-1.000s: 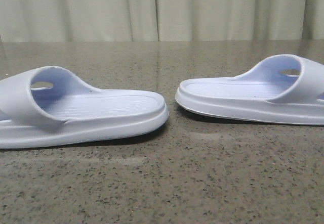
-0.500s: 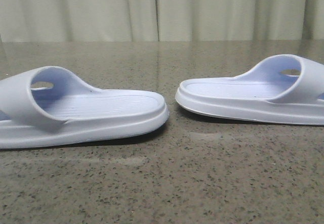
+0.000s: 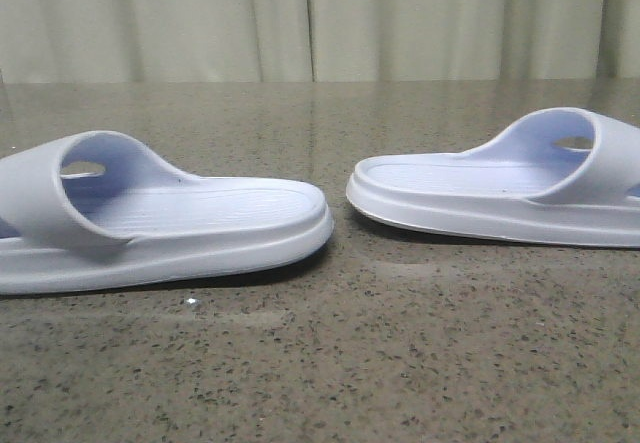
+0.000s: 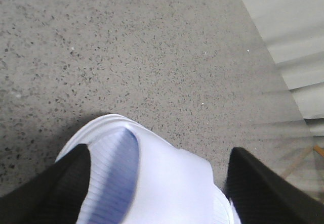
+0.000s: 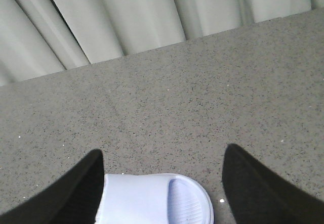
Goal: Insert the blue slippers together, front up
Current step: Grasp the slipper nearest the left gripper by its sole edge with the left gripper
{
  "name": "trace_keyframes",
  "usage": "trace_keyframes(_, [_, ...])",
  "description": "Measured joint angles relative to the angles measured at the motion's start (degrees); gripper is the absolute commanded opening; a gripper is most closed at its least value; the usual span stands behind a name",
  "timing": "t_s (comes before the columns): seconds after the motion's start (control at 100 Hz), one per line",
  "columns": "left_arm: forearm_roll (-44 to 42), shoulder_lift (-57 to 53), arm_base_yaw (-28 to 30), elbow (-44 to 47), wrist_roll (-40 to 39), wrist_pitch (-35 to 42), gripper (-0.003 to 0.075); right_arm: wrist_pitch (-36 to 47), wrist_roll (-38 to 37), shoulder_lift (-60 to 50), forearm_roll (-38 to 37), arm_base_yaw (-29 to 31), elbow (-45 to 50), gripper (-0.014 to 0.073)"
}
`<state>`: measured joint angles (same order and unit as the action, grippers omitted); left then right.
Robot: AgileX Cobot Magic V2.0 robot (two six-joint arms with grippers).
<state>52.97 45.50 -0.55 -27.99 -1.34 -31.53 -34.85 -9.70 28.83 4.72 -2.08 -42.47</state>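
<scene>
Two pale blue slippers sit flat on the speckled stone tabletop (image 3: 330, 363), soles down. In the front view the left slipper (image 3: 160, 218) and the right slipper (image 3: 500, 188) lie with their open ends facing each other, close but not touching, a small gap of tabletop between them.

The left gripper (image 4: 157, 183) has its jaws spread wide, one black finger on each side of the left slipper (image 4: 152, 178), whose strap fills most of the space between them. Can't tell if the fingers (image 4: 55, 193) actually touch the foam.

Same deal on the other side: the right gripper (image 5: 159, 183) has its jaws spread, and the right slipper (image 5: 157, 198) sits between them, closer to one finger (image 5: 76, 193) than the other. A pleated curtain (image 3: 320, 18) hangs behind the tabletop.
</scene>
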Motion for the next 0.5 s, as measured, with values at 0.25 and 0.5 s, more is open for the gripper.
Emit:
trace_keyframes(0.25, [0.94,0.41,0.0,2.87,0.02,1.66,0.0496,0.0,0.0,0.0,0.0,0.0,0.0,0.0432])
trace_keyframes(0.5, [1.03,2.0,0.0,3.65,0.02,1.88,0.0475,0.33,0.0,0.0,0.0,0.0,0.0,0.0432])
